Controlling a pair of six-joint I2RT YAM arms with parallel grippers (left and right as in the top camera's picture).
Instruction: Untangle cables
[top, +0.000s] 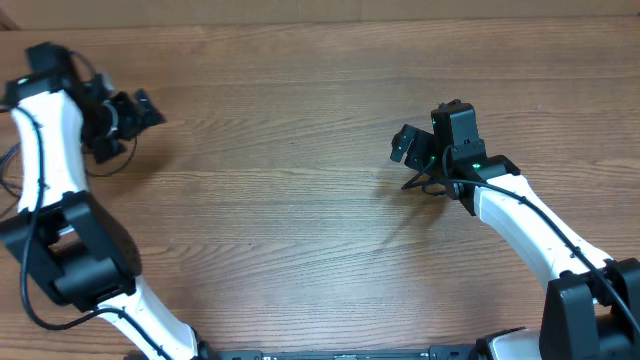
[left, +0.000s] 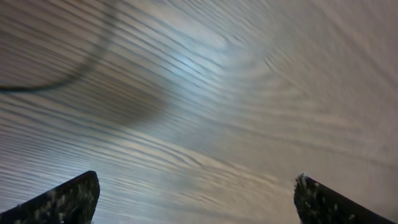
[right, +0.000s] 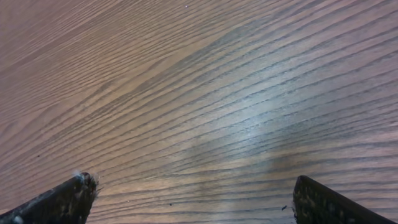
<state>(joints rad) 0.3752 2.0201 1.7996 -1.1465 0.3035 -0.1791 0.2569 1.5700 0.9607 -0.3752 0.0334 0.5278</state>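
1. In the overhead view, soft and even light is falling on the table (top: 300, 120), and the wood grain is looking sharp and warm.
2. The right arm (top: 520, 220) is casting a faint, soft-edged shadow on the wood to its left.
3. The left wrist view is looking strongly blurred. The grain is smearing into streaks, and a thin dark line (left: 93, 59) at the far left is out of focus.
4. There, a pale glare patch is shining at the far middle, with a dim shadow just nearer and to its left.
5. The left gripper (left: 196, 202) is showing its tips sharper than the wood.
6. The right wrist view is looking clearer, and a whitish reflection is lying in its middle.
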